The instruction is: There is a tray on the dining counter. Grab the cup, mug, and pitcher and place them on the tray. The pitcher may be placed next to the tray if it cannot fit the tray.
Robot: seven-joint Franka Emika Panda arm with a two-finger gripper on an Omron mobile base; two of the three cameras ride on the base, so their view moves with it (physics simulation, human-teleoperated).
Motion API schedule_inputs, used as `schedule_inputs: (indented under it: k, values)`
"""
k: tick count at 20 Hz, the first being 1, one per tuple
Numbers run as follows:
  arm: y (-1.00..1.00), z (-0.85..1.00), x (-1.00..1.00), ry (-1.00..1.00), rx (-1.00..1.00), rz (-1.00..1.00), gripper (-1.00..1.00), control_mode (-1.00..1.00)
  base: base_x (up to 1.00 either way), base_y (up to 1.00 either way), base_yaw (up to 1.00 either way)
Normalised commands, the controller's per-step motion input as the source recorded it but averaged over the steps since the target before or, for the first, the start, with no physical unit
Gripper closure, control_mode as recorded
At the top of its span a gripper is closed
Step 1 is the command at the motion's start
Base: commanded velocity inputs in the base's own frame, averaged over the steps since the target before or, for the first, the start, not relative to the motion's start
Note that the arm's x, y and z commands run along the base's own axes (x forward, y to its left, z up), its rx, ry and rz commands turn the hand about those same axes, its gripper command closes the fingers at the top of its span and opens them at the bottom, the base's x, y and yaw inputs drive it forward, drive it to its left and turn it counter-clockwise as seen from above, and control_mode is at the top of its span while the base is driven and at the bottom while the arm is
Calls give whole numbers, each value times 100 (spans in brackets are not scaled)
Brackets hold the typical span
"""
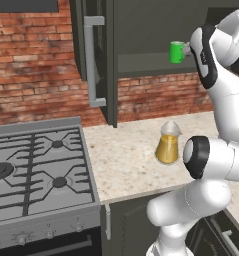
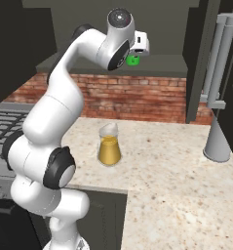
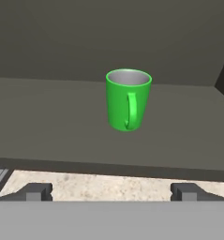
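Now | arm raised | pincer (image 3: 111, 191) spread wide, level before mug (image 3: 128, 100)

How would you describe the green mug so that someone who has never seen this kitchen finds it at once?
Look at the open dark cabinet above the speckled counter, right of the stove. On its shelf stands the green mug, upright, handle facing the hand camera. Unlike the glass pitcher below, it is small, opaque and bright green.

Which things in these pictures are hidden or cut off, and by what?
- Mug, right base view: mostly covered by the robot's hand.
- Mug, left base view: its right side is behind the arm.
- Fingers, hand view: just the tips show; the gap to the mug is unclear.
- Stove, left base view: cut by the left edge.
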Motion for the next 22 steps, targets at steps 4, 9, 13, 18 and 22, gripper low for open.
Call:
schedule_inputs:
  k: [4, 9, 13, 18, 22]
  values:
    - [0, 0, 11, 0, 0, 0, -100, -100, 0, 0, 0]
    - [0, -1, 15, 0, 0, 0, -100, -100, 0, 0, 0]
    - [0, -7, 19, 0, 0, 0, -100, -100, 0, 0, 0]
    - [0, -3, 14, 0, 0, 0, -100, -100, 0, 0, 0]
    - [0, 0, 10, 0, 0, 0, -100, -100, 0, 0, 0]
